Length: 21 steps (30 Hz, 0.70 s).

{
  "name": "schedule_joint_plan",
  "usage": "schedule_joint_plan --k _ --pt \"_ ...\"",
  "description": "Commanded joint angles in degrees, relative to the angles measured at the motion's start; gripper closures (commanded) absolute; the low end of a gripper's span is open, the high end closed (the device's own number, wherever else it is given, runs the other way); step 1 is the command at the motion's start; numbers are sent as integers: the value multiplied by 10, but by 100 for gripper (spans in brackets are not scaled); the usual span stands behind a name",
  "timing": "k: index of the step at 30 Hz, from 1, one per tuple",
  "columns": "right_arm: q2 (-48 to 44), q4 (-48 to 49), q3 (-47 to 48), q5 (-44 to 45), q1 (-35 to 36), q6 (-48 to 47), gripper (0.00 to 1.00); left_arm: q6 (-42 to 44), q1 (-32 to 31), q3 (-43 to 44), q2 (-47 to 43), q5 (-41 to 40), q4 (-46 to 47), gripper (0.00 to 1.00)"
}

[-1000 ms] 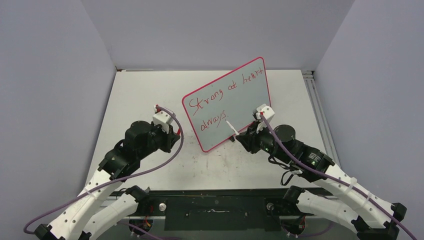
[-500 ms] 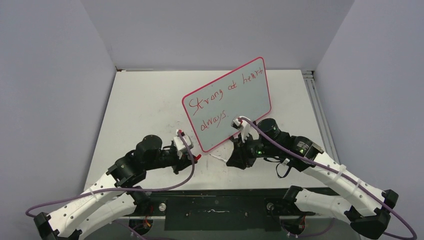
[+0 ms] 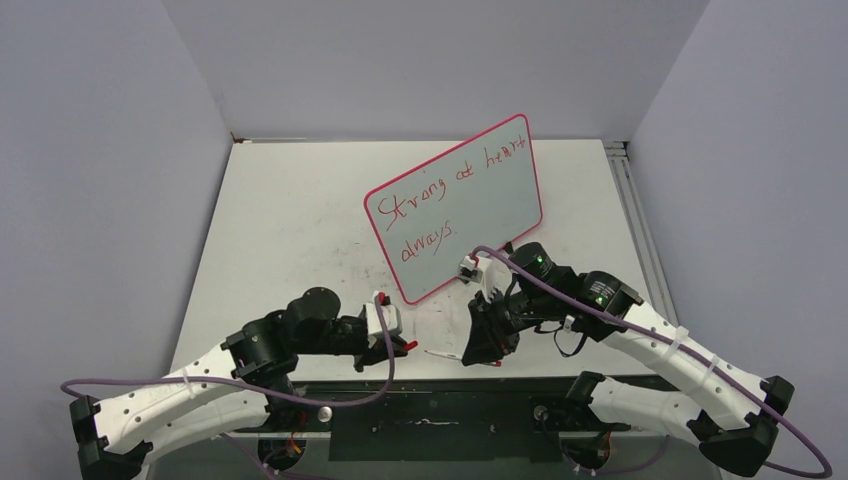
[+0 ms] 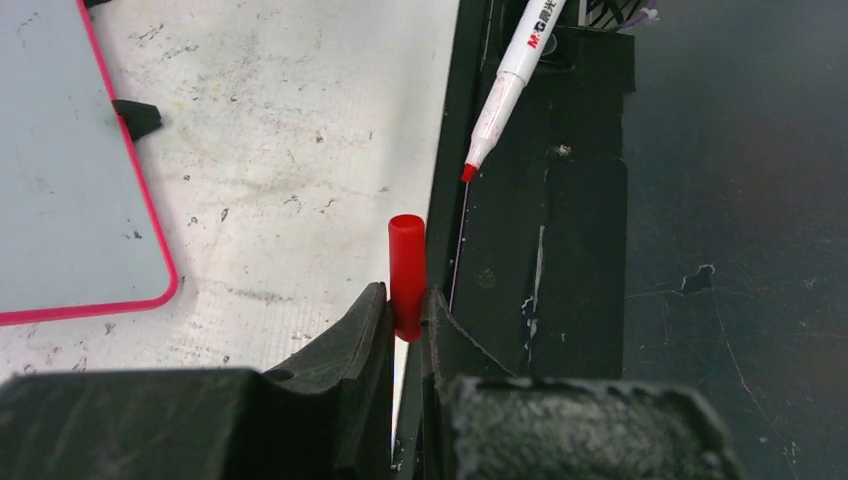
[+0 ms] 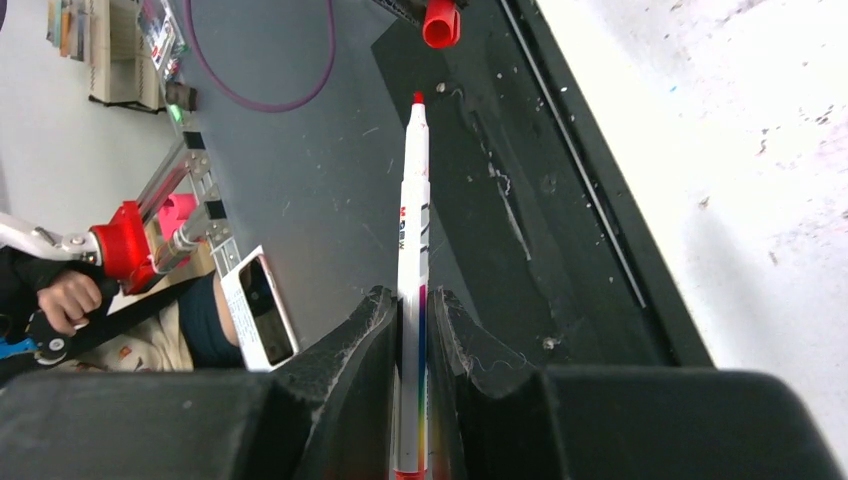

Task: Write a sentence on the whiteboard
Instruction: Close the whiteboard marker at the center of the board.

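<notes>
Two tools are meeting well above the near edge of the counter [image 3: 290, 210], and each one is holding something. The left tool [image 4: 405, 300] is gripping a red cap [image 4: 406, 265] by one end, with the jaws pressing tight on it and the free end pointing forward. The right tool [image 5: 412, 300] is clamping a white marker [image 5: 412, 200] around its barrel, and the bare red tip is pointing toward the cap. Tip and cap are near each other but apart. In the left wrist view the tip is sitting above and to the right of the cap, not on one line with it.

The whiteboard [image 3: 500, 215] is standing tilted on its feet in the middle of the counter, behind both tools and apart from them. The sentence [image 3: 420, 205] is showing on it in red, in two lines, and I am reading it as complete. So I am judging that the writing is done and that the capping of the marker is the step in hand. The next move is calling for alignment. The tip must come onto the axis of the cap, and then the two must push straight together, or the tip will be smearing on the cap rim.
</notes>
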Motion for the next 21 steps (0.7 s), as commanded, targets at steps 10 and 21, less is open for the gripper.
schedule_joint_plan --k 10,21 --pt "21 -66 55 -64 0 -11 95 12 -57 -1 7 34 26 100" --pt "47 -73 52 -90 0 -27 95 13 -84 -2 15 43 30 100"
